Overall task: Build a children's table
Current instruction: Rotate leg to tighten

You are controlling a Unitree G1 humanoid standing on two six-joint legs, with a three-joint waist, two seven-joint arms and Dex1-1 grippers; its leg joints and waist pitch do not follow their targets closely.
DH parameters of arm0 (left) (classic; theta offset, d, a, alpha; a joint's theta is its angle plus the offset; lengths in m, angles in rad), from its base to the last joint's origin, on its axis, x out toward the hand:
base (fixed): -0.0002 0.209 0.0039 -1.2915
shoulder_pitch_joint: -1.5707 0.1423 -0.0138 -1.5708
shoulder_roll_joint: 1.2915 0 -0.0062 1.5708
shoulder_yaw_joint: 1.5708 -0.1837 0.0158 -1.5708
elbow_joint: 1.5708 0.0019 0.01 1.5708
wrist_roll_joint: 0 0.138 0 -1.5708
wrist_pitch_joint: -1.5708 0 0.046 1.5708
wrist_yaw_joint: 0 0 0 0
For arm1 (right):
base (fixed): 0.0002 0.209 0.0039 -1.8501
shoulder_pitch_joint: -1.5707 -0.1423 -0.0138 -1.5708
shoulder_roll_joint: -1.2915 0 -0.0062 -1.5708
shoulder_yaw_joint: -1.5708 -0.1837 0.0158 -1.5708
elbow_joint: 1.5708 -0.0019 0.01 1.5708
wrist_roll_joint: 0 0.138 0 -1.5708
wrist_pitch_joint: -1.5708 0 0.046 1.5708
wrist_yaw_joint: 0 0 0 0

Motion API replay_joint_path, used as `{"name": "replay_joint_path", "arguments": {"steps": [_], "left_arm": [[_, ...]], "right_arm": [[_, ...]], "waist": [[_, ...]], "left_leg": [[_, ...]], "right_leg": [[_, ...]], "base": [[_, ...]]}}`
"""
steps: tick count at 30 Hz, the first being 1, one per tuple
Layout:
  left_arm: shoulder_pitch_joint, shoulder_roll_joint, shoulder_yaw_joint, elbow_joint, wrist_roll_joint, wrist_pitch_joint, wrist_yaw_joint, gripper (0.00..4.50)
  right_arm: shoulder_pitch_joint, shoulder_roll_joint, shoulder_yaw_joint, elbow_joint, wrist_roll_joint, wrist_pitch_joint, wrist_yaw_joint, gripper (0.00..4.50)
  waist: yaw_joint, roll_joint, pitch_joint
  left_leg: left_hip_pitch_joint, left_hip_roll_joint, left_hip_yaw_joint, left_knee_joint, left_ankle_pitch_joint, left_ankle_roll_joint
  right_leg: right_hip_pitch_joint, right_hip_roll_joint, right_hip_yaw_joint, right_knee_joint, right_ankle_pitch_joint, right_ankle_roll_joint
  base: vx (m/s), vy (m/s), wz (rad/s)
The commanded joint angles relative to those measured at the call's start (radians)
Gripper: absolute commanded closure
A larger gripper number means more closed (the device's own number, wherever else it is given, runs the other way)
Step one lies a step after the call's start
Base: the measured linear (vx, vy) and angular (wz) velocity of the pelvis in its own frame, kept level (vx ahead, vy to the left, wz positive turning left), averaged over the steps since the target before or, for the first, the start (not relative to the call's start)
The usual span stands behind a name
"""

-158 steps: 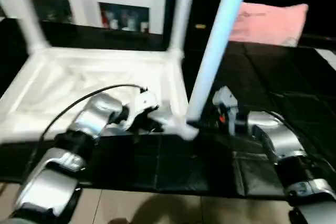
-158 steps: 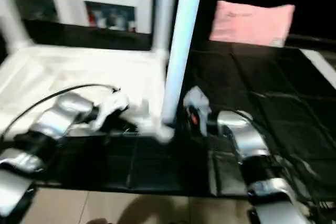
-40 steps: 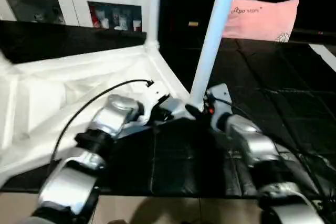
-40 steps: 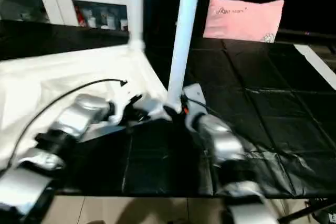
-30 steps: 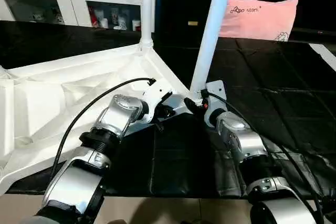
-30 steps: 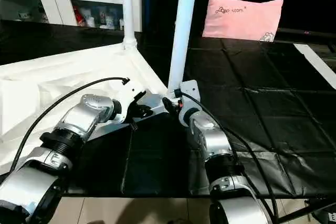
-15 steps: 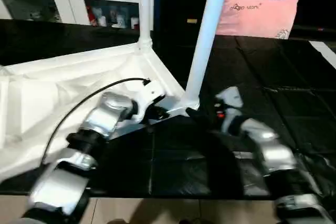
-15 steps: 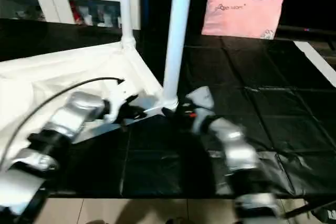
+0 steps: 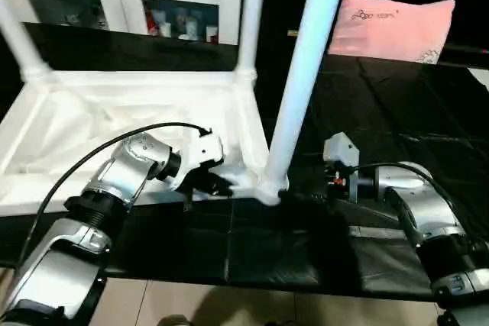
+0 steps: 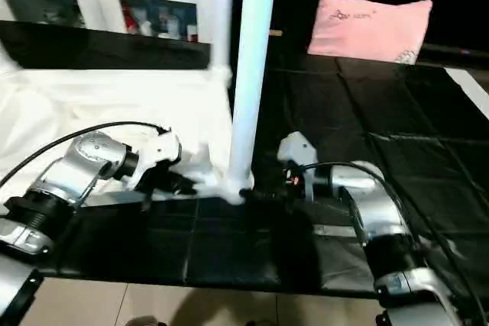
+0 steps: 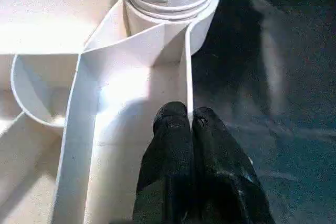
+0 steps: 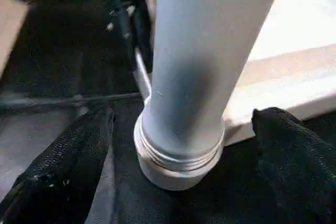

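White plastic ribbed tabletop lies inverted; left gripper pinches its rim, right gripper gapes around the leg at three o'clock.

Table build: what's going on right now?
The tabletop lies upside down on a black mat, with legs standing in three corner sockets. The left gripper is shut, its fingertips pinching the rim wall beside the near leg. The right gripper is open, one finger on each side of that leg's base, not touching it. The leg sits upright in its socket.
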Motion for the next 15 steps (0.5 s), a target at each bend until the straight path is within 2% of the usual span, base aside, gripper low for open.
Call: {"name": "replay_joint_path", "arguments": {"steps": [1,5,8,13,14,15], "left_arm": [[-0.004,-0.007,-0.051,-0.028,0.014,-0.041,-0.072,4.5],[-0.007,-0.006,-0.057,-0.029,0.017,-0.05,-0.09,4.5],[-0.007,-0.005,-0.059,-0.033,0.015,-0.048,-0.093,4.5],[-0.005,-0.003,-0.06,-0.035,0.007,-0.055,-0.109,4.5],[-0.004,-0.003,-0.06,-0.035,0.006,-0.056,-0.11,4.5],[-0.004,-0.003,-0.06,-0.035,0.006,-0.056,-0.111,4.5]], "right_arm": [[-0.033,0.0,0.01,0.026,-0.008,-0.023,0.035,0.06],[-0.047,0.017,0.014,0.037,0.019,-0.01,0.082,0.21],[-0.048,0.019,0.016,0.038,0.033,-0.001,0.101,0.49],[-0.058,0.014,0.026,0.06,0.047,0.011,0.153,0.94],[-0.058,0.015,0.026,0.061,0.048,0.013,0.157,1.15],[-0.059,0.015,0.025,0.063,0.048,0.015,0.162,1.15]], "waist": [[-0.005,0.003,-0.067],[0.004,0.003,-0.068],[0.009,0.003,-0.069],[0.01,0.005,-0.07],[0.01,0.005,-0.07],[0.011,0.004,-0.07]], "left_leg": [[0.002,0.021,0.004,-0.066,-0.191,0.046],[0.003,0.024,0.005,-0.066,-0.178,0.044],[0.004,0.024,0.006,-0.065,-0.172,0.045],[0.002,0.023,0.006,-0.064,-0.177,0.042],[0.002,0.022,0.006,-0.064,-0.175,0.041],[0.001,0.022,0.006,-0.064,-0.173,0.042]], "right_leg": [[0.06,-0.074,0.046,-0.074,-0.284,-0.186],[0.061,-0.073,0.047,-0.069,-0.261,-0.189],[0.06,-0.072,0.047,-0.066,-0.237,-0.196],[0.063,-0.073,0.046,-0.068,-0.251,-0.192],[0.063,-0.072,0.046,-0.068,-0.25,-0.193],[0.063,-0.071,0.046,-0.067,-0.248,-0.193]], "base": [[0.0,0.0,0.0],[0.0,0.0,0.0],[0.0,0.0,0.0],[0.0,0.0,0.0],[0.0,0.0,0.0],[0.0,0.0,0.0]]}}
